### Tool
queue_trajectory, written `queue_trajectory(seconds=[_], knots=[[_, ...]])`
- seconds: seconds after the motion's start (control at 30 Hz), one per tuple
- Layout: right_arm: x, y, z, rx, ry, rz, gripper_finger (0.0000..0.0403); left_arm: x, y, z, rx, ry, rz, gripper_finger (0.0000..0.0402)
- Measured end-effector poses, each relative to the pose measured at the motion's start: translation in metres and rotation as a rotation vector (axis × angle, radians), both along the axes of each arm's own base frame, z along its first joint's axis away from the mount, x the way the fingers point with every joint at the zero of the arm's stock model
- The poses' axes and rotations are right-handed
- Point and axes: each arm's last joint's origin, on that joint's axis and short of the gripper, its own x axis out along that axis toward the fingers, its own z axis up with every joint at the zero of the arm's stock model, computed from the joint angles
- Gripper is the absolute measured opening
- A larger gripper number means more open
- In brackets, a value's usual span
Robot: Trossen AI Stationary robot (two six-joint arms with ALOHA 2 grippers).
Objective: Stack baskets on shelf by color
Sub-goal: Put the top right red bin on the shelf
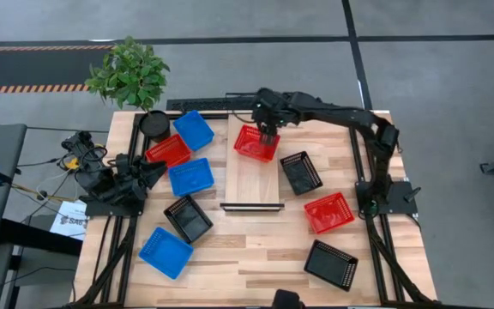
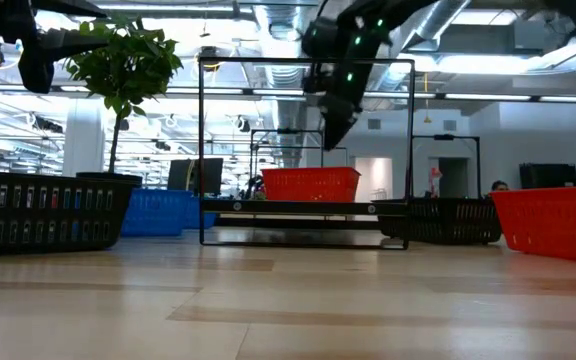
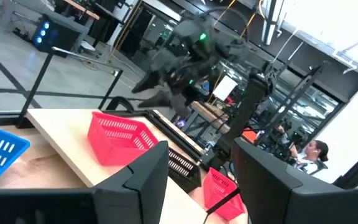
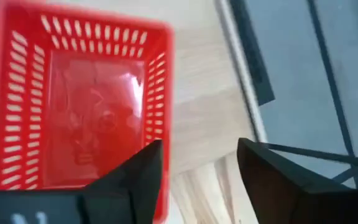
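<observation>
A red perforated plastic basket (image 1: 255,143) is seen resting on the long light-wood shelf (image 1: 251,182); above its far rim, the right gripper (image 1: 268,130) is held released.

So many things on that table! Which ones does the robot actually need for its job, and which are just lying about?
Needed: red baskets; blue baskets; black baskets; shelf.

Lying about: potted plant; black pot; papers beside the table.
</observation>
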Motion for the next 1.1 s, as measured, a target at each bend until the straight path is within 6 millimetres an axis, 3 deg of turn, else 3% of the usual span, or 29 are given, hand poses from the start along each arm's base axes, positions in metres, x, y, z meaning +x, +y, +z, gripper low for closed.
queue_trajectory(seconds=[0.1, 0.17, 0.4, 0.77, 1.1], knots=[[-0.005, 0.018, 0.024, 0.028, -0.094, 0.024, 0.0233, 0.000, 0.000, 0.000, 0.004, 0.002, -0.005, 0.0167], [-0.003, 0.033, 0.030, 0.057, -0.117, 0.078, 0.0229, 0.000, 0.000, -0.001, 0.010, 0.007, -0.007, 0.0167], [0.017, 0.067, 0.011, 0.109, -0.053, 0.162, 0.0225, 0.001, -0.001, -0.002, 0.027, 0.016, -0.028, 0.0167], [0.046, 0.074, -0.050, 0.177, 0.084, 0.154, 0.0228, 0.001, -0.003, -0.002, 0.018, -0.003, -0.094, 0.0167], [0.045, 0.062, -0.053, 0.184, 0.073, 0.102, 0.0211, 0.002, -0.003, -0.004, 0.028, 0.013, -0.096, 0.0167]])
